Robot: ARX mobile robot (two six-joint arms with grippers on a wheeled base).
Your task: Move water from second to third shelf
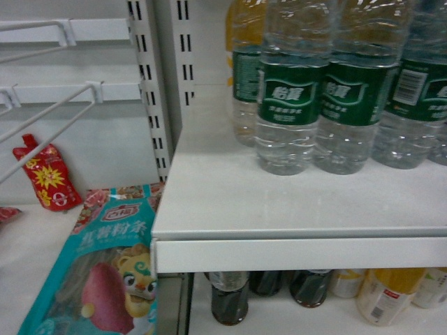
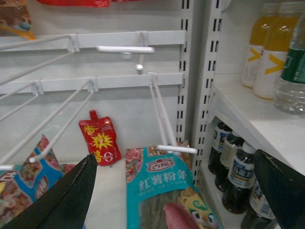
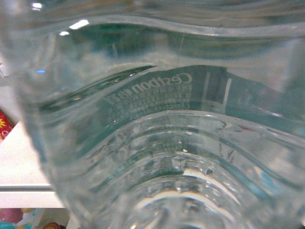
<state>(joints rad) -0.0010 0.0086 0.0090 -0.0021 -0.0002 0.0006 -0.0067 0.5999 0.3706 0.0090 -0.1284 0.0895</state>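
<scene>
Water bottle (image 3: 157,143) fills right wrist view — left gripper (image 2: 176,191) open.

Clear ribbed water bottles (image 1: 288,98) with green labels stand upright on the shelf (image 1: 279,202).

Even, bright, soft light; head view slightly blurred. The shelf (image 1: 293,202) shows faint glare. The right wrist view is filled by the water (image 3: 162,143), blurred, with small highlights above its label.

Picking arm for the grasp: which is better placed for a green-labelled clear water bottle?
Right. Its wrist view is filled by a green-labelled clear ribbed water bottle; the left gripper, open, faces the hook rack, away from the bottles.
</scene>
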